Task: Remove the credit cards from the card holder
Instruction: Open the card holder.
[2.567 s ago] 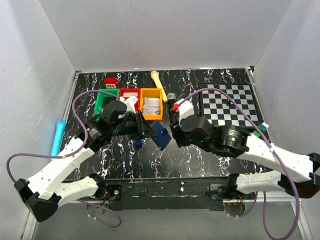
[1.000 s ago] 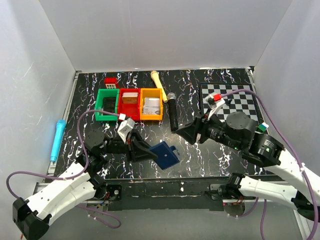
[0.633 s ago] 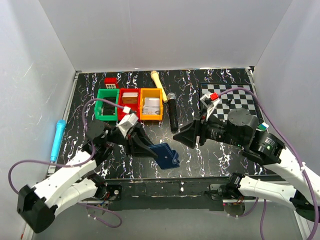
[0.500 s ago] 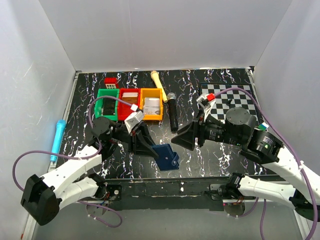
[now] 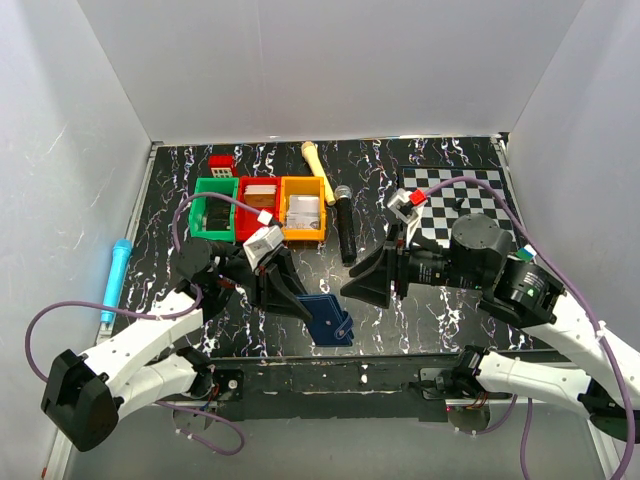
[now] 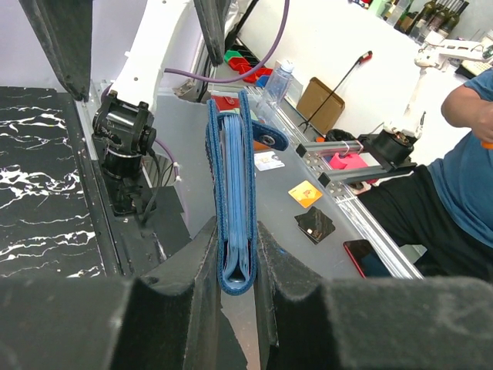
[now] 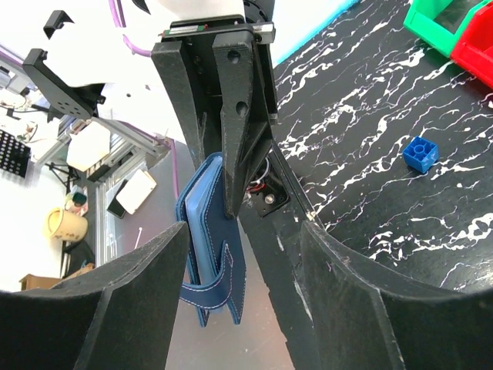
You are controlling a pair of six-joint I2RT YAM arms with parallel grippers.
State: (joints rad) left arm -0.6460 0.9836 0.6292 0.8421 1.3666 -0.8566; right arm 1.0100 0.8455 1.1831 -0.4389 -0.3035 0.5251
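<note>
**A:** Checking tools first. The left gripper is pinched on the card holder, its jaws pressed on both covers at the spine end. The right gripper stands spread wide with nothing in it.

**B:** Where is the holder?

**A:** At 6 o'clock of the top view, close to the table's near edge. It looks lifted off the surface. The right gripper is just beside it at its 2 o'clock, apart from it.

**B:** Why edge-on?

**A:** My reading is that gripping the spine leaves the open edge pointing away from the left jaws. The credit cards show in the left wrist view as pale blue layers between the covers. The closure tab is snapped shut. No card is out yet.

**B:** Room to move?

**A:** There is free space between the two tools. The orange bin at 11 o'clock and the microphone at 12 are well apart from the holder. The blue brick lies on the table, clear of both.

**B:** Risk?

**A:** The pinch on the covers probably clamps the cards too. The card edges offer the right fingers little to catch.
</note>
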